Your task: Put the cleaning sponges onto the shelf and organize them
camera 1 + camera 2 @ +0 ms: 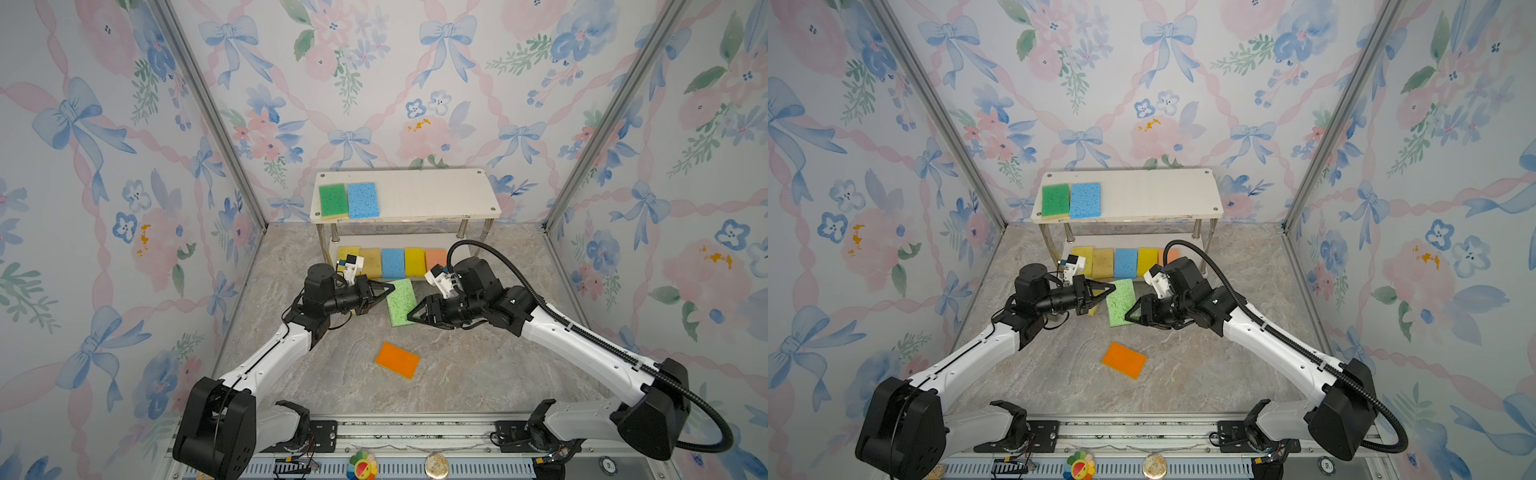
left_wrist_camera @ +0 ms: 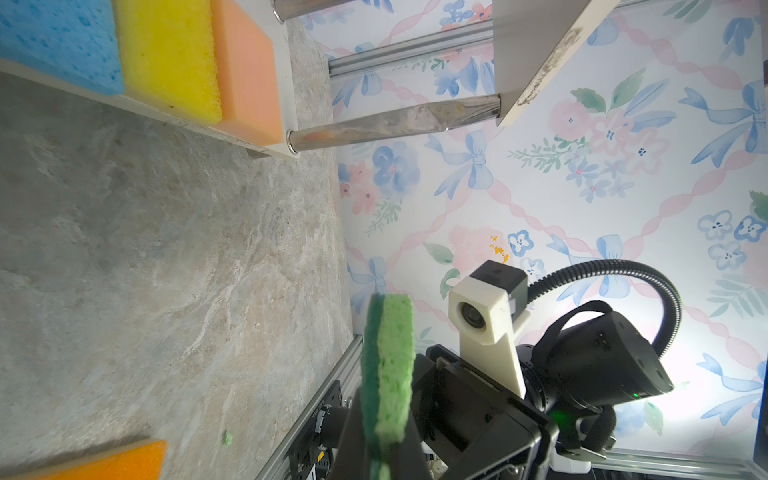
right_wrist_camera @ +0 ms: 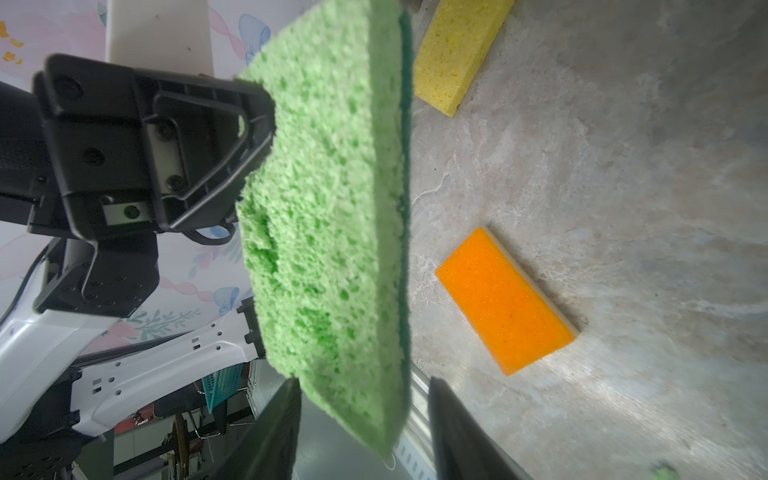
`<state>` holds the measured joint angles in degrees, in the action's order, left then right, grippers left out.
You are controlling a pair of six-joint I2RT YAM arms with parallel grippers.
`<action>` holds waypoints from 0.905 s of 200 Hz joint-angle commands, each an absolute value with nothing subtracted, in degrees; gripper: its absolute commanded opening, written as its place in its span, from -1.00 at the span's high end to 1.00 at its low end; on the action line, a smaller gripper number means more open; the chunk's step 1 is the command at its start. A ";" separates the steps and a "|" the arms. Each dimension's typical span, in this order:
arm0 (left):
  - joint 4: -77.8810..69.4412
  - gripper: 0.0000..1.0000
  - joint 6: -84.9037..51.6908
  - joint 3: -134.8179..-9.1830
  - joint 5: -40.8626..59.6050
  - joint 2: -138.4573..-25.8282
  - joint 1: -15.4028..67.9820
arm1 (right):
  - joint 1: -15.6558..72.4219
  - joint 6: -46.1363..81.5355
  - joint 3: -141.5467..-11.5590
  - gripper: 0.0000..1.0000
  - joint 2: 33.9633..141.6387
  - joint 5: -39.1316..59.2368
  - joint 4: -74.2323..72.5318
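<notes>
Sponge [image 3: 328, 199]: dark backing [image 3: 405, 124] in wrist views

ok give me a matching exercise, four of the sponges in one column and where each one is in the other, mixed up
1 light green sponge
2 orange sponge
3 dark green sponge
4 peach sponge

a top board of the shelf
b held in the left gripper
c lower board of the shelf
d flat on the table

Pairs: 1-b, 2-d, 3-a, 4-c
</notes>
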<state>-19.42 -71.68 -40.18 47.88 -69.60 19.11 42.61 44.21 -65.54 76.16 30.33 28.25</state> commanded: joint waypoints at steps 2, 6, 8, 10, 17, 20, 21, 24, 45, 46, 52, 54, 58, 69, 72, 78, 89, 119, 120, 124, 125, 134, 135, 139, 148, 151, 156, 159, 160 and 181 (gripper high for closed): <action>-21.42 0.98 -72.25 -40.91 49.11 -69.36 19.33 | 43.19 44.50 -64.95 -0.07 76.95 30.10 27.35; -21.43 0.98 -72.18 -40.95 49.13 -69.42 19.29 | 43.22 44.52 -64.95 -0.07 76.92 30.11 27.27; -21.42 0.98 -72.19 -40.96 49.13 -69.48 19.32 | 43.24 44.53 -65.02 -0.07 76.95 30.07 27.25; -21.53 0.98 -72.21 -40.96 49.13 -69.44 19.33 | 43.24 44.53 -65.06 -0.07 76.92 30.04 27.25; -21.51 0.99 -72.22 -40.95 49.13 -69.52 19.29 | 43.23 44.52 -65.13 -0.06 76.83 29.97 27.13; -21.51 0.98 -72.20 -40.96 49.14 -69.52 19.29 | 43.24 44.46 -65.17 -0.05 76.75 29.94 26.96; -21.48 0.98 -72.27 -40.91 49.14 -69.52 19.31 | 43.24 44.51 -65.19 -0.05 76.74 29.91 26.97; -21.52 0.99 -72.27 -40.89 49.13 -69.54 19.33 | 43.22 44.55 -65.21 -0.04 76.72 29.89 26.84; -21.49 0.99 -72.31 -40.78 49.10 -69.53 19.33 | 43.17 45.04 -65.30 0.02 76.25 30.03 25.71; -21.51 0.99 -72.32 -40.78 49.07 -69.52 19.33 | 43.21 45.11 -65.30 0.02 76.22 30.04 25.69; -21.53 0.99 -72.33 -40.73 49.02 -69.57 19.28 | 43.24 45.34 -65.30 0.05 76.25 30.16 25.29; -21.49 0.99 -72.33 -40.70 49.04 -69.53 19.32 | 43.20 45.39 -65.28 0.05 76.24 30.30 25.17; -21.59 0.99 -72.32 -40.64 48.99 -69.54 19.31 | 43.24 45.48 -65.28 0.07 76.23 30.43 24.96; -21.59 0.99 -72.40 -40.78 48.97 -69.54 19.35 | 43.32 45.61 -65.39 0.13 76.29 30.67 24.57; -21.58 0.99 -72.33 -40.76 48.96 -69.52 19.34 | 43.39 45.59 -65.47 0.15 76.33 30.68 24.66; -21.61 0.99 -72.35 -40.74 48.97 -69.63 19.33 | 43.41 45.53 -65.56 0.20 76.31 30.68 24.71; -21.70 0.99 -72.42 -40.86 48.96 -69.63 19.30 | 43.34 45.42 -65.66 0.29 76.29 30.67 25.01; -21.79 0.99 -72.38 -40.69 48.95 -69.68 19.34 | 43.39 44.76 -65.83 0.52 75.89 30.22 26.17; -21.79 0.99 -72.36 -40.69 48.95 -69.69 19.34 | 43.36 44.75 -65.83 0.53 75.87 30.14 26.23; -21.75 0.99 -72.42 -40.62 48.93 -69.65 19.32 | 43.34 44.59 -65.89 0.57 75.86 29.95 26.49; -21.77 0.99 -72.42 -40.61 48.90 -69.63 19.33 | 43.38 44.58 -65.90 0.58 75.85 29.92 26.56; -21.77 0.99 -72.50 -40.61 48.87 -69.52 19.31 | 43.30 44.38 -66.00 0.66 75.61 29.55 27.06; -21.74 0.99 -72.50 -40.61 48.87 -69.57 19.32 | 43.27 44.34 -66.00 0.67 75.60 29.50 27.11; -21.79 0.99 -72.45 -40.60 48.87 -69.57 19.28 | 43.30 44.22 -66.08 0.70 75.51 29.45 27.30; -21.79 0.98 -72.44 -40.61 48.87 -69.46 19.34 | 43.25 44.12 -66.27 0.75 75.29 29.08 27.70; -21.80 0.98 -72.45 -40.61 48.87 -69.48 19.28 | 43.24 44.04 -66.35 0.78 75.16 28.93 27.83; -21.80 0.94 -72.46 -40.61 48.80 -69.39 19.28 | 43.24 44.01 -66.43 0.80 75.03 28.59 28.07; -21.80 0.91 -72.50 -40.61 48.78 -69.42 19.30 | 43.12 43.88 -66.52 0.81 74.90 28.45 28.28; -21.80 0.90 -72.55 -40.61 48.78 -69.38 19.32 | 43.09 43.87 -66.57 0.82 74.85 28.46 28.34; -21.77 0.44 -72.57 -40.43 48.80 -69.09 19.23 | 42.89 43.66 -67.13 0.84 74.29 27.80 29.42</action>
<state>-20.32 -72.53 -40.18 47.88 -69.60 19.11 42.59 44.56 -65.54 76.18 29.04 27.03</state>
